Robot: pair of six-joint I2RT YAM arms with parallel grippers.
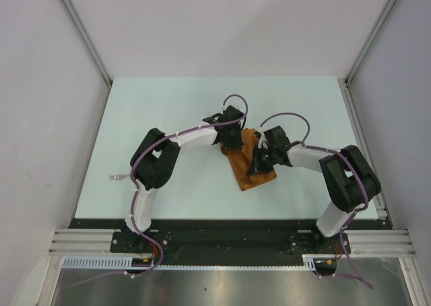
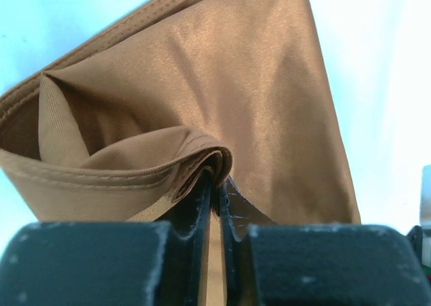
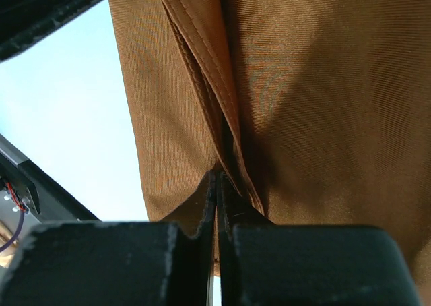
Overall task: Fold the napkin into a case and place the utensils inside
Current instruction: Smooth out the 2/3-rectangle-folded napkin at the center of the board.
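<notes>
The rust-orange napkin (image 1: 252, 168) lies folded in layers on the pale table, between the two arms. My left gripper (image 1: 232, 143) is at its far end. In the left wrist view it (image 2: 217, 179) is shut on a bunched, stitched hem of the napkin (image 2: 222, 83), lifting a fold. My right gripper (image 1: 260, 160) is on the napkin's right side. In the right wrist view it (image 3: 218, 174) is shut, its tips pinching the cloth beside a stitched hem of the napkin (image 3: 323, 97). The utensils lie at the table's left, partly hidden under my left arm.
The visible part of the utensils lies near the table's left edge. White walls (image 1: 40, 83) stand on the left, the back and the right. A black and metal rail (image 1: 222, 238) with the arm bases runs along the near edge.
</notes>
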